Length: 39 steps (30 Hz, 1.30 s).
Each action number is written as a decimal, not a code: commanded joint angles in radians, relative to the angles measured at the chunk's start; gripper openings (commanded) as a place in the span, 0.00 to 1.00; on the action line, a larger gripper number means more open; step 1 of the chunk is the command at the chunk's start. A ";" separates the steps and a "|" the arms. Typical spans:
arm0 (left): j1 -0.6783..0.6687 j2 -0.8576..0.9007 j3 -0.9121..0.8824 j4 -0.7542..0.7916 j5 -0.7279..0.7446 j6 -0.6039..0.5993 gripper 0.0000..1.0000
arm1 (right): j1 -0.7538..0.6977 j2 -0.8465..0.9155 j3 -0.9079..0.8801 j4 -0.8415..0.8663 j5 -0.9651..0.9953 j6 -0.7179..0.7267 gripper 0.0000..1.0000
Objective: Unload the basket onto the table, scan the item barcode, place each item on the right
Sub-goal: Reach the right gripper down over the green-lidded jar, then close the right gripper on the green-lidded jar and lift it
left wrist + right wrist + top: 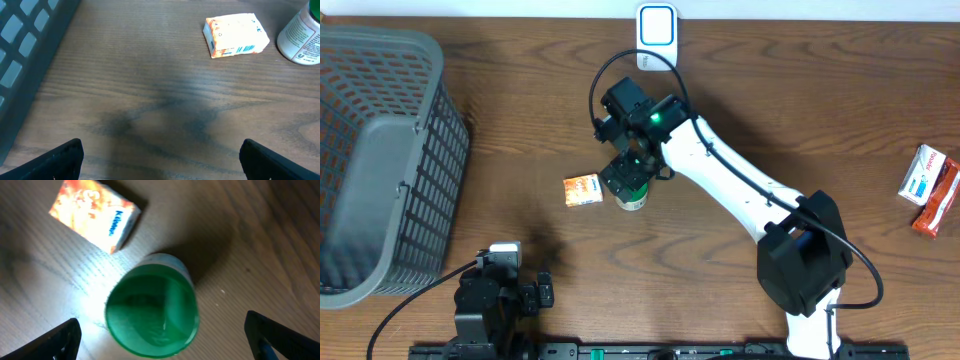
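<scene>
From overhead, the right gripper (pixel 632 180) hangs over a green-capped bottle (pixel 633 202) standing upright near the middle of the tabletop. An orange box (pixel 583 189) lies just beside the bottle on its left. The scanner (pixel 657 30) sits at the tabletop's far edge, a grey basket (pixel 380 160) fills the left side, and snack packets (pixel 930 188) lie at the right edge. The left gripper (pixel 542 293) rests near the front edge.

The left wrist view shows its fingertips (pixel 62 160) spread wide over bare wood with nothing between them. The box's barcode faces the camera.

The right wrist view shows its claw fully spread, with the fingertips (pixel 60 340) well clear on either side of the bottle's cap and gripping nothing.
</scene>
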 commanded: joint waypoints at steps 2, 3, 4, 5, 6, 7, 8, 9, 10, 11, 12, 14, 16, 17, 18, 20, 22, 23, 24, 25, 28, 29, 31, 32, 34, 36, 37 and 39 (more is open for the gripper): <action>0.003 -0.001 0.002 -0.015 -0.009 -0.008 0.99 | 0.018 0.003 -0.002 0.006 -0.015 -0.017 0.99; 0.003 -0.001 0.002 -0.015 -0.009 -0.008 0.99 | 0.018 0.003 -0.002 0.006 -0.015 -0.017 0.99; 0.003 -0.001 0.002 -0.015 -0.009 -0.008 0.99 | 0.018 0.003 -0.002 0.006 -0.015 -0.019 0.99; 0.003 -0.001 0.002 -0.015 -0.009 -0.008 0.99 | 0.018 0.003 -0.002 0.007 -0.014 -0.028 0.99; 0.003 -0.001 0.002 -0.015 -0.009 -0.008 0.99 | 0.018 0.004 -0.002 0.011 -0.015 -0.033 0.99; 0.003 -0.001 0.002 -0.015 -0.009 -0.008 0.99 | 0.018 0.005 -0.002 0.015 -0.014 -0.032 0.99; 0.003 -0.001 0.002 -0.015 -0.009 -0.008 0.99 | 0.018 0.008 -0.002 0.016 -0.015 -0.031 0.99; 0.003 -0.001 0.002 -0.015 -0.009 -0.008 0.99 | 0.019 0.016 -0.002 0.018 -0.014 -0.017 0.99; 0.003 -0.001 0.002 -0.015 -0.009 -0.008 0.99 | 0.020 0.025 -0.002 0.018 -0.014 -0.002 0.99; 0.003 -0.001 0.002 -0.015 -0.009 -0.008 0.99 | 0.021 0.039 -0.002 0.019 -0.014 0.019 0.99; 0.003 -0.001 0.002 -0.015 -0.009 -0.008 0.99 | 0.022 0.051 -0.002 0.019 -0.014 0.033 0.99; 0.003 -0.001 0.002 -0.015 -0.009 -0.008 0.99 | 0.024 0.076 -0.002 0.020 -0.013 0.042 0.99; 0.003 -0.001 0.002 -0.015 -0.009 -0.008 0.99 | 0.026 0.104 -0.002 0.021 0.029 0.085 0.99; 0.003 -0.001 0.002 -0.015 -0.009 -0.008 0.99 | 0.025 0.114 -0.002 0.023 0.054 0.101 0.99; 0.003 -0.001 0.002 -0.015 -0.009 -0.008 0.99 | 0.025 0.114 -0.002 0.022 0.060 0.105 0.99; 0.003 -0.001 0.002 -0.015 -0.009 -0.008 0.99 | 0.025 0.115 -0.002 0.022 0.061 0.119 0.99; 0.003 -0.001 0.002 -0.015 -0.009 -0.008 0.99 | 0.025 0.117 -0.002 0.021 0.061 0.127 0.99; 0.003 -0.001 0.002 -0.015 -0.009 -0.008 0.99 | 0.025 0.120 -0.002 0.021 0.061 0.134 0.99; 0.003 -0.001 0.002 -0.015 -0.009 -0.008 0.99 | 0.025 0.121 -0.002 0.021 0.061 0.144 0.99; 0.003 -0.001 0.002 -0.015 -0.009 -0.008 0.99 | 0.026 0.129 -0.002 0.022 0.061 0.162 0.99; 0.003 -0.001 0.002 -0.015 -0.009 -0.008 0.99 | 0.029 0.145 -0.002 0.024 0.061 0.168 0.99; 0.003 -0.001 0.002 -0.015 -0.009 -0.008 0.99 | 0.030 0.147 -0.002 0.025 0.061 0.169 0.99; 0.003 -0.001 0.002 -0.015 -0.009 -0.008 0.99 | 0.030 0.153 -0.002 0.028 0.062 0.176 0.99; 0.003 -0.001 0.002 -0.015 -0.009 -0.008 0.99 | 0.030 0.156 -0.002 0.031 0.061 0.179 0.99; 0.003 -0.001 0.002 -0.015 -0.009 -0.008 0.99 | 0.030 0.159 -0.002 0.036 0.061 0.188 0.99; 0.003 -0.001 0.002 -0.015 -0.009 -0.008 0.99 | 0.031 0.165 -0.002 0.040 0.061 0.190 0.99; 0.003 -0.001 0.002 -0.015 -0.009 -0.008 0.99 | 0.032 0.169 -0.002 0.041 0.061 0.190 0.99; 0.003 -0.001 0.002 -0.015 -0.009 -0.008 0.99 | 0.034 0.176 -0.002 0.041 0.061 0.194 0.99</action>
